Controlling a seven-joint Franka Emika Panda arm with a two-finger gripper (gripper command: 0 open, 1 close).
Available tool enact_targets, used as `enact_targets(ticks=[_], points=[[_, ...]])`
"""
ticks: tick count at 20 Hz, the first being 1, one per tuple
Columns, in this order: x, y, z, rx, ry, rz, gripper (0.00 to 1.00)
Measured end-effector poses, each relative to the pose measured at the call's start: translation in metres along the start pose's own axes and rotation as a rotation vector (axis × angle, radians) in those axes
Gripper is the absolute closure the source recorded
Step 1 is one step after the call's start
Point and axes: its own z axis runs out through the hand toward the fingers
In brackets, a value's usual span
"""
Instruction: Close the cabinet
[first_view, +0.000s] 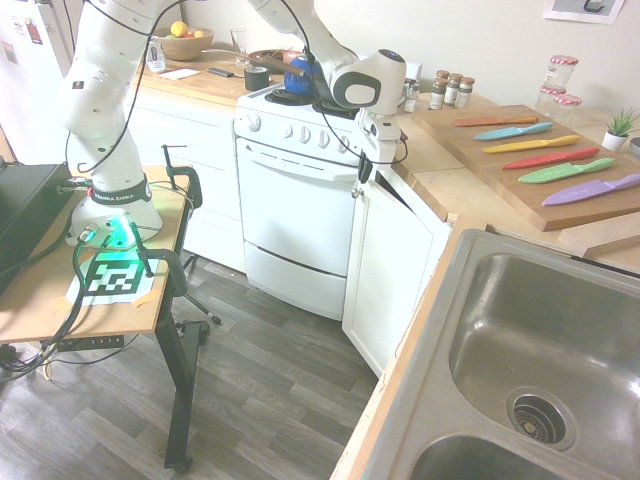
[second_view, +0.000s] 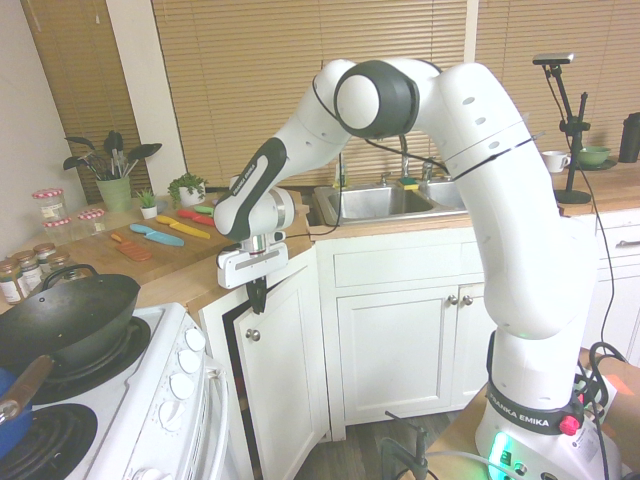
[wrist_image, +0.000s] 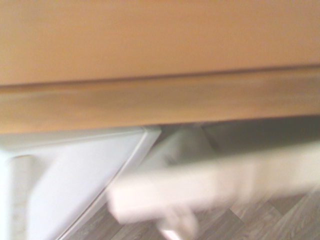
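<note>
The cabinet (first_view: 392, 262) is a white base unit under a wooden countertop (first_view: 432, 160), and its tall recessed-panel door (second_view: 283, 365) stands slightly ajar, leaving a dark gap along the edge nearest the white stove (first_view: 300, 215). A small round silver knob (second_view: 253, 335) sits near the door's top corner, just below the gripper (second_view: 257, 297). The gripper hangs fingers-down at the countertop's edge, directly over the door's upper corner, its dark fingers drawn close together with nothing between them; whether they touch the door's top edge cannot be told. The blurred wrist view shows the countertop's wooden edge (wrist_image: 160, 100) and the door's top (wrist_image: 210, 185) beneath it.
</note>
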Motion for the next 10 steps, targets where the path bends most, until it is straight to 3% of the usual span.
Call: enact_targets(ticks=[5,9,10], points=[[0.0,0.058,-0.014,-0.003,-0.007,0.049,1.0],[0.01,0.167,-0.027,-0.001,0.011,0.11,1.0],[0.01,0.198,-0.023,0.007,-0.003,0.132,0.0]])
